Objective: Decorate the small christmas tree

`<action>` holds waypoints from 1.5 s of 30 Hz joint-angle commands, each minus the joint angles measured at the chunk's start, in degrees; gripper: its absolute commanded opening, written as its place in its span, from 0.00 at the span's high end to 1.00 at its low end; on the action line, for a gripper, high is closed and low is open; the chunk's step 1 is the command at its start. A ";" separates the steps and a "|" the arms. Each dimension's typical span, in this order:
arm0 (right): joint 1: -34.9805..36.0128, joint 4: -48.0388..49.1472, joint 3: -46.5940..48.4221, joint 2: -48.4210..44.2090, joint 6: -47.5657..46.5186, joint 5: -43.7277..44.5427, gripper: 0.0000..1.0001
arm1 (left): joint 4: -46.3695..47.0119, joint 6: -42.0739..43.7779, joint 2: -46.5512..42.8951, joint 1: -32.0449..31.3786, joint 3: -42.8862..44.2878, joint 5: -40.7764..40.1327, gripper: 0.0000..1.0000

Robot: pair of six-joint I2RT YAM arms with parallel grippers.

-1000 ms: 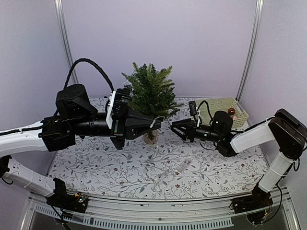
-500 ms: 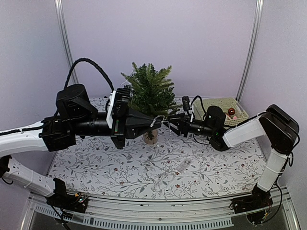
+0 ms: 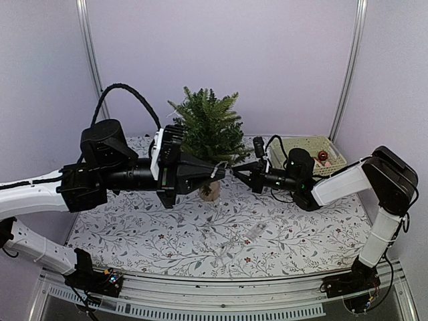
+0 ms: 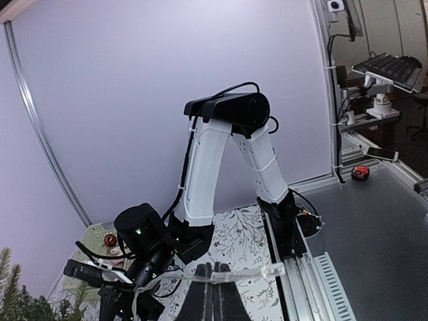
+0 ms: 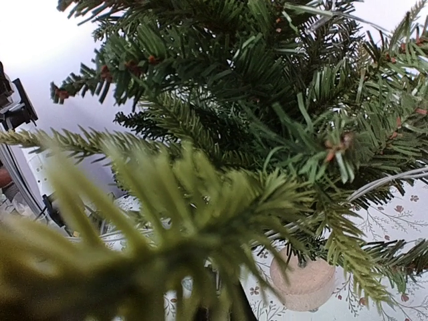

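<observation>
Beside the small christmas tree (image 3: 210,127), right gripper (image 3: 236,171) closed (left gripper (image 3: 219,170) pinching clear strand (image 4: 249,273))

- No text, label, brand, number or sign can be read in any of the three views.
- The keyboard (image 4: 394,67) at the far right of the left wrist view is too small and dim for any key lettering to be made out.
</observation>
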 commanded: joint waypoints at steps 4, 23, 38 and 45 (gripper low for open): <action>-2.19 -3.70 -4.58 -6.45 -1.49 3.31 1.00 | 2.47 -0.19 0.47 1.20 -1.60 -1.65 1.00; -10.75 -12.49 -4.80 -17.40 -3.03 7.57 1.00 | 4.54 -1.38 4.35 1.37 -0.87 -1.41 1.00; -7.52 -24.61 3.54 -24.95 -8.27 4.95 1.00 | 0.66 -0.59 -7.23 1.46 -2.91 -11.23 1.00; -2.95 -30.22 6.51 -25.60 -9.75 5.88 1.00 | -0.99 0.96 -13.84 2.50 -4.90 -20.63 1.00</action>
